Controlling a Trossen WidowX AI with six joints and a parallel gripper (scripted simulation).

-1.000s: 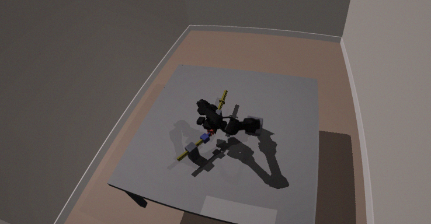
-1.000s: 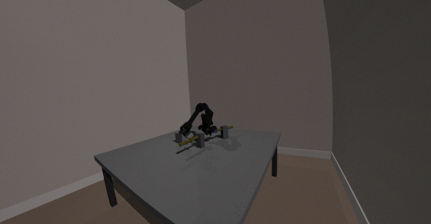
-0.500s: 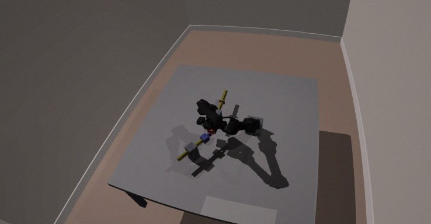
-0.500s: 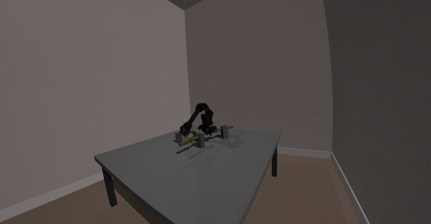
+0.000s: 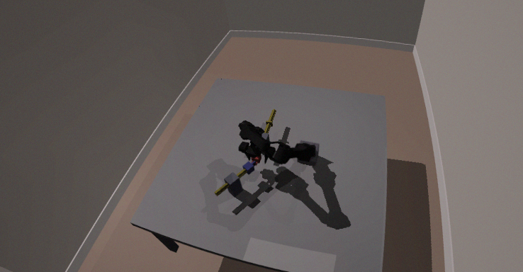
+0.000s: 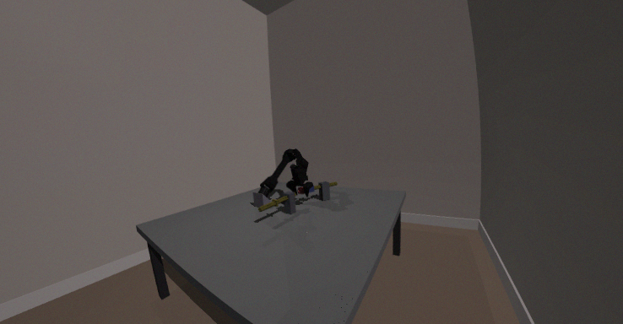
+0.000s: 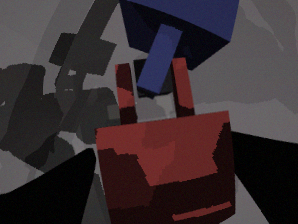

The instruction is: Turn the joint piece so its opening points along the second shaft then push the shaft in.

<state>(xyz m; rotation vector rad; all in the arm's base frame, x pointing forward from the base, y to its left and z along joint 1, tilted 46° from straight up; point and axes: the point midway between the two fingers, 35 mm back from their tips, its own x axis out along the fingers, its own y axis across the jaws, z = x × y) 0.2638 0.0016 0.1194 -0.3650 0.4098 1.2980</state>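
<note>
The red square joint piece (image 5: pixel 256 158) (image 6: pixel 300 190) (image 7: pixel 165 150) hangs by two arms on the blue hinge part (image 5: pixel 248 166) (image 7: pixel 200 15) of the first yellow shaft (image 5: pixel 220 190) (image 6: pixel 333 184). That shaft sits in a grey block (image 5: pixel 231 179) (image 6: pixel 325 191). The second yellow shaft (image 5: pixel 273 115) (image 6: pixel 265 207), with a collar, runs through another grey block (image 6: pixel 289 203); its inner end is mostly hidden by the arm. My gripper (image 7: pixel 156 145) is open, its dark fingers on either side of the joint piece, with gaps showing in the wrist view. I cannot tell the opening's exact direction.
The arm's base (image 5: pixel 307 154) (image 6: pixel 257 198) stands beside the two shafts. The arm arches over the joint, close above the second shaft's block. A pale rectangle (image 5: pixel 289 253) lies at the table's edge. Shadows of the arm and shafts fall across the table (image 5: pixel 329 116) (image 6: pixel 262 251).
</note>
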